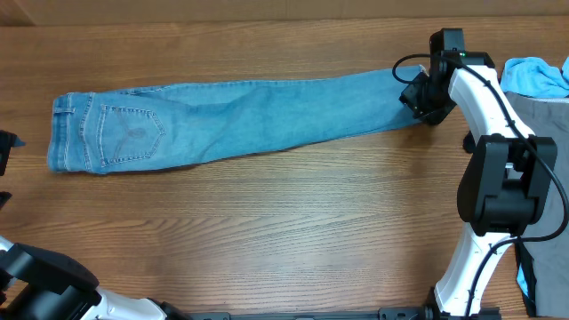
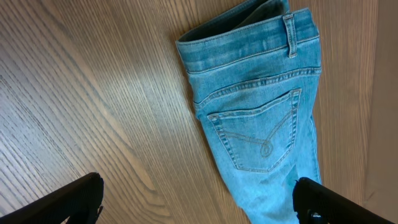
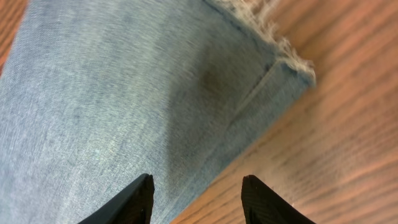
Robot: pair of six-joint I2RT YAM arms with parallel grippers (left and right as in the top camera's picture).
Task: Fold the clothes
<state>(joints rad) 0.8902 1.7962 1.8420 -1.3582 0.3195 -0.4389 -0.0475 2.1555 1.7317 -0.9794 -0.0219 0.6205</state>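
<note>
The clothes on the table are light-blue denim jeans (image 1: 240,120), lying flat and stretched from the waistband at the left to the hem at the right. In the left wrist view the jeans (image 2: 261,118) show their waistband and a stitched back pocket. My left gripper (image 2: 199,205) hangs wide open above the edge of the seat, one finger over wood, the other over denim. My right gripper (image 3: 199,199) is open over the frayed hem end of the leg (image 3: 124,93), holding nothing. From overhead, the right gripper (image 1: 418,96) sits at the hem and the left gripper (image 1: 4,169) at the table's left edge.
A sky-blue garment (image 1: 538,76) and a grey garment (image 1: 544,120) lie at the far right, behind my right arm (image 1: 498,178). My left arm's base (image 1: 44,284) fills the bottom left corner. Bare wood lies in front of the jeans.
</note>
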